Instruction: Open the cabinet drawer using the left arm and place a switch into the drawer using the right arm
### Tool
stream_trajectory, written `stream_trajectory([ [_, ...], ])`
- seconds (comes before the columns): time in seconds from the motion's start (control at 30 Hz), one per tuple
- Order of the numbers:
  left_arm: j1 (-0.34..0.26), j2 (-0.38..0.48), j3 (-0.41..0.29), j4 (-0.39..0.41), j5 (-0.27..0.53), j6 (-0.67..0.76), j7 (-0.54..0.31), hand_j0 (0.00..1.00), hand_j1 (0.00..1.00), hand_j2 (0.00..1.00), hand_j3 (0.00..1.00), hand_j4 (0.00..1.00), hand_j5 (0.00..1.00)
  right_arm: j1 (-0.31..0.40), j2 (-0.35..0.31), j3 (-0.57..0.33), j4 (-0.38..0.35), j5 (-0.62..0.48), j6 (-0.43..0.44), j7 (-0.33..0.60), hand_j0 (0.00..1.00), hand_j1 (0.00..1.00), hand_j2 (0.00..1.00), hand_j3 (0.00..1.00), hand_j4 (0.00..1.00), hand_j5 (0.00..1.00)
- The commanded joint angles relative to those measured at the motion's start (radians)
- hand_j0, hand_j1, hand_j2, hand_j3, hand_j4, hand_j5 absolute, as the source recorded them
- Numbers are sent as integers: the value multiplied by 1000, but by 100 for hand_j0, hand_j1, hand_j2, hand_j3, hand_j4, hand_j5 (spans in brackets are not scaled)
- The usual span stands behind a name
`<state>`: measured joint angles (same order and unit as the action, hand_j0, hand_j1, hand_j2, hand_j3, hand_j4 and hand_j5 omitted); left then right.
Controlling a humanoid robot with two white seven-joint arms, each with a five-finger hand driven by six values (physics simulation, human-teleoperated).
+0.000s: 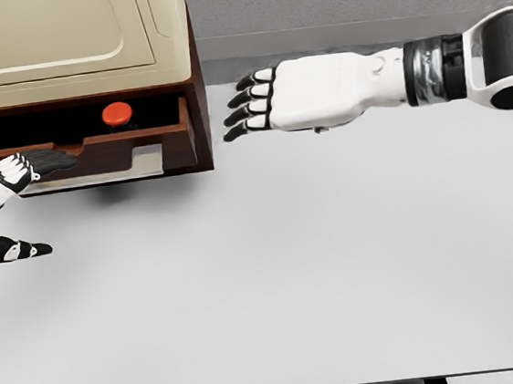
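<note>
In open drawer [87, 150]: switch [117, 114], red cap up. Right hand [257, 105] just beside cabinet [192, 89], fingers relaxed, empty. Left hand [18, 171] at drawer front, fingers extended, gripping nothing. Risk: careless retreat bumps drawer, jolting switch.

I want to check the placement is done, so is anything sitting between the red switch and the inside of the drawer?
Nothing visible does. The red switch already sits inside the open drawer. The right robot hand is open to the drawer's right, apart from it; the left robot hand is at the drawer front.
</note>
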<state>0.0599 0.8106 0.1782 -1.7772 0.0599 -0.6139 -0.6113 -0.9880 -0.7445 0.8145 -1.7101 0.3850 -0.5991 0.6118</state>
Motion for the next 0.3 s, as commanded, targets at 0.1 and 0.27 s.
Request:
stream_trajectory([
  [0.1,0,1,-3,-1,-18,3,0,100,100,100,100,100,100,101,-174,-212,-20,-29,-12,-1,100,100,100,100,100,100],
  [0.27,8,1,-9,-11,-37,3,0,100,100,100,100,100,100,124,-174,-224,66,-31,-12,-1,100,100,100,100,100,100],
])
